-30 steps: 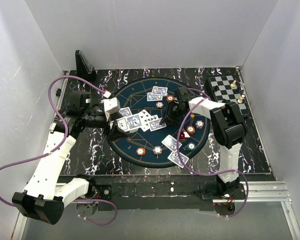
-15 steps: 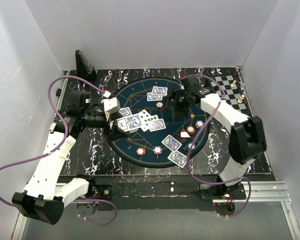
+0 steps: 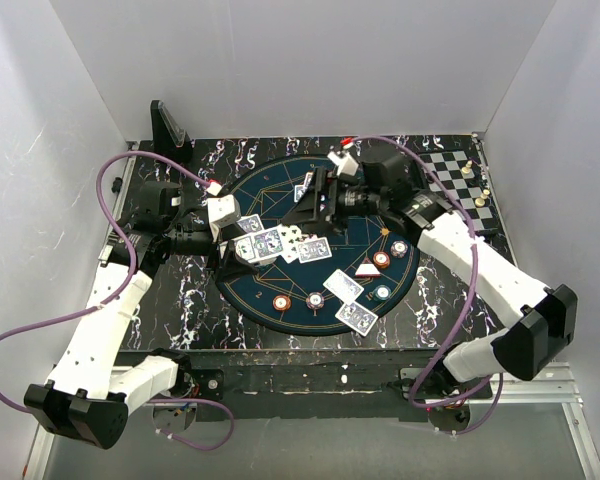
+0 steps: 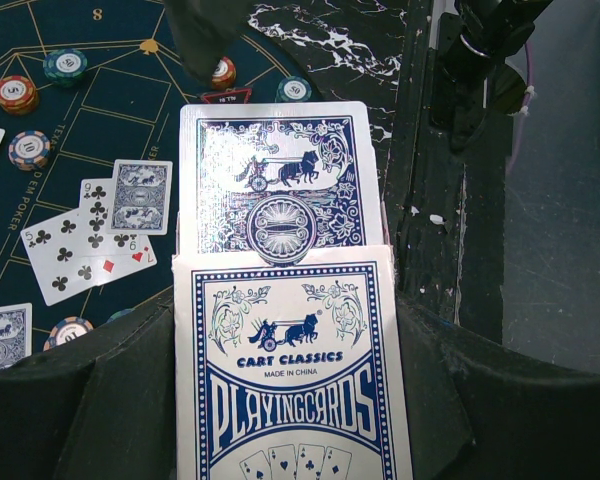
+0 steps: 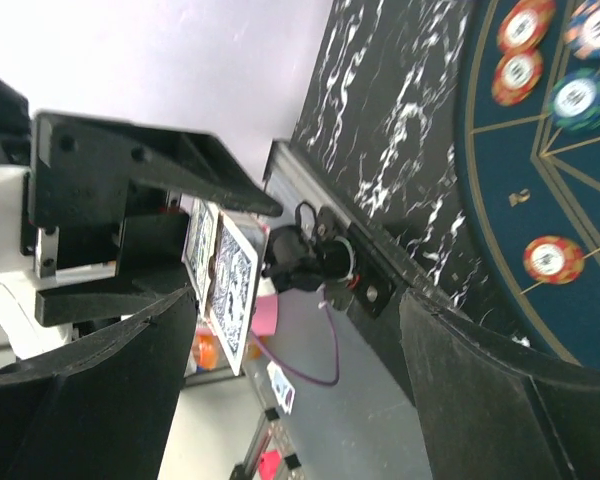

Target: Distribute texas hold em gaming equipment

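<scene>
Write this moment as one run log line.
left gripper: shut on card box | right gripper: open, empty, over mat | cards, chips: on mat

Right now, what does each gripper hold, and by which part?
Left gripper clamps the playing-card box by its long sides, a card poking out. Right gripper is open, empty.
</scene>
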### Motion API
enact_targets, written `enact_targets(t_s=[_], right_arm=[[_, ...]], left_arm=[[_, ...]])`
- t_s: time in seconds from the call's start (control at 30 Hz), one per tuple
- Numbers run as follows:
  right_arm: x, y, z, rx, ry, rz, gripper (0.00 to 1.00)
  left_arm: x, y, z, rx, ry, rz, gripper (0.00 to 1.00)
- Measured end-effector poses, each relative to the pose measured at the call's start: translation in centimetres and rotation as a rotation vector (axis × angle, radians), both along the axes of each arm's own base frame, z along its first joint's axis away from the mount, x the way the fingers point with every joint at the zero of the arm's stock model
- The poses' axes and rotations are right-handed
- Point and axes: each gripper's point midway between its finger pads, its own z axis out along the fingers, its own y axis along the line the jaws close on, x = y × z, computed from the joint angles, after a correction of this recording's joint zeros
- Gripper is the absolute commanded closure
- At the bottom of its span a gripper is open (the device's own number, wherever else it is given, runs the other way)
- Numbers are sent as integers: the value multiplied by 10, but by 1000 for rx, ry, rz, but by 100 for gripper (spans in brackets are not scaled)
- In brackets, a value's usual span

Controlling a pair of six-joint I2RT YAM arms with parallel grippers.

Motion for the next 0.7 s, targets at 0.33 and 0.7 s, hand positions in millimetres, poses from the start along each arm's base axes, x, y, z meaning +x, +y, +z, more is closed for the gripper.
enact_targets(t_s=[0.33,0.7], right_arm=[[-41,37,-18,-26,59,127,19],[-44,52,-18,9,103,140,49]], left_arm=[[2,-1,-2,2,8,0,58],[6,-1,-1,-1,-5,1,58]])
